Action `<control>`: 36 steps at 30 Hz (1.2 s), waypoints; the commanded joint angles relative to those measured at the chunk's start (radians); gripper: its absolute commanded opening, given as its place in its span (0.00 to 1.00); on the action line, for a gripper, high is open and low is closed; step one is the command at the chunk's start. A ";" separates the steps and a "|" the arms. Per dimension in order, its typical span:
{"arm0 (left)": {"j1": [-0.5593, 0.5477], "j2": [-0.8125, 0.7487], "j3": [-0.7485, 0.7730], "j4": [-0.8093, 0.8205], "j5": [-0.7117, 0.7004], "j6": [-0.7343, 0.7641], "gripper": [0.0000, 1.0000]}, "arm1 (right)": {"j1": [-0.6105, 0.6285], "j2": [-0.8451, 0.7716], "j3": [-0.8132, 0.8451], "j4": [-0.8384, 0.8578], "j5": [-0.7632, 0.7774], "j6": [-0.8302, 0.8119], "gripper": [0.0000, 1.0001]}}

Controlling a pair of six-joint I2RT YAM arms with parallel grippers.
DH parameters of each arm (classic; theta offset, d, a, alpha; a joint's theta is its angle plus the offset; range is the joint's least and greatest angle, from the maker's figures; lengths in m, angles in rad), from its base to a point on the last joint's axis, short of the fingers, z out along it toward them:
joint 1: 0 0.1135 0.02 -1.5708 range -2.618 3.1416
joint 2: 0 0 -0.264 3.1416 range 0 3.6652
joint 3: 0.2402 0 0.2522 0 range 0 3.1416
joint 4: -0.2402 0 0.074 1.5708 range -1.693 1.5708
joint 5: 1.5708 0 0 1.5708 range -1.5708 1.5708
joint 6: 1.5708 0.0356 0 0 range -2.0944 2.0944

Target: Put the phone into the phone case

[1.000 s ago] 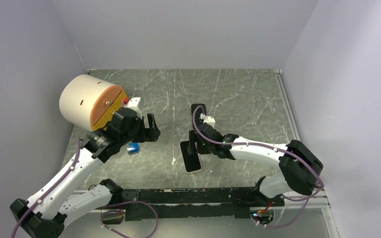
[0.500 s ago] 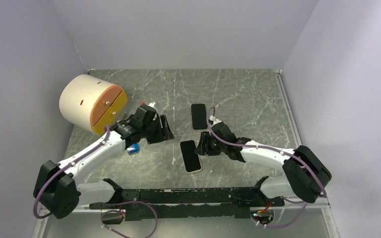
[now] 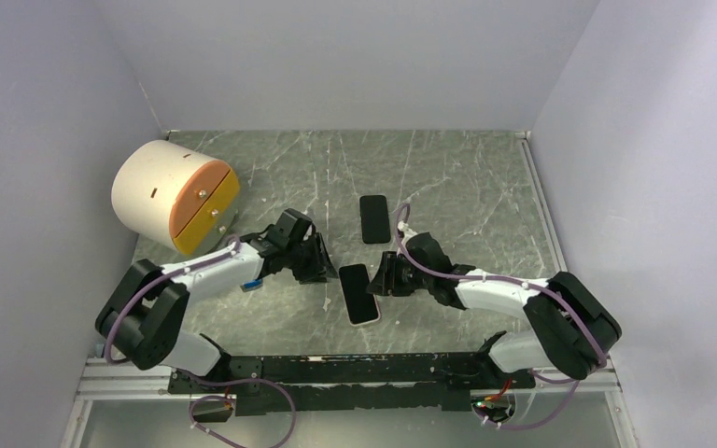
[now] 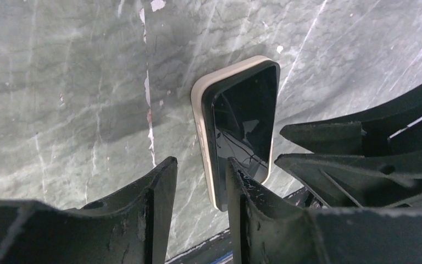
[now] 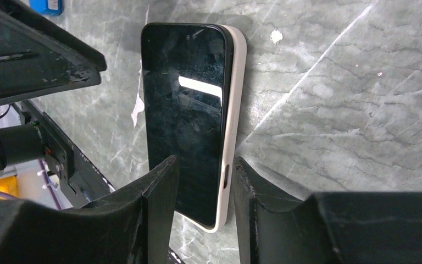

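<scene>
Seating step, we are judging: the phone (image 5: pixel 184 110) is lying in the phone case (image 5: pixel 236 82) on the table (image 3: pixel 467 177), between the arms. Left gripper (image 4: pixel 198 168) and right gripper (image 5: pixel 204 165) are hanging slightly parted, empty. Next we are likely pressing the edges flush.

Left gripper (image 4: pixel 200 168) fingers (image 4: pixel 159 187) hover a narrow gap apart over the marbled desk (image 4: pixel 60 82), the phone (image 4: pixel 244 121) face-up in the beige phone case (image 4: pixel 202 137) just beyond them, the right gripper (image 4: pixel 281 144) crowding in from the right.
</scene>
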 commanded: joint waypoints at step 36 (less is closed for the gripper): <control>-0.138 0.177 -0.042 0.172 0.111 -0.086 0.13 | -0.005 0.091 -0.124 0.368 -0.140 0.157 0.32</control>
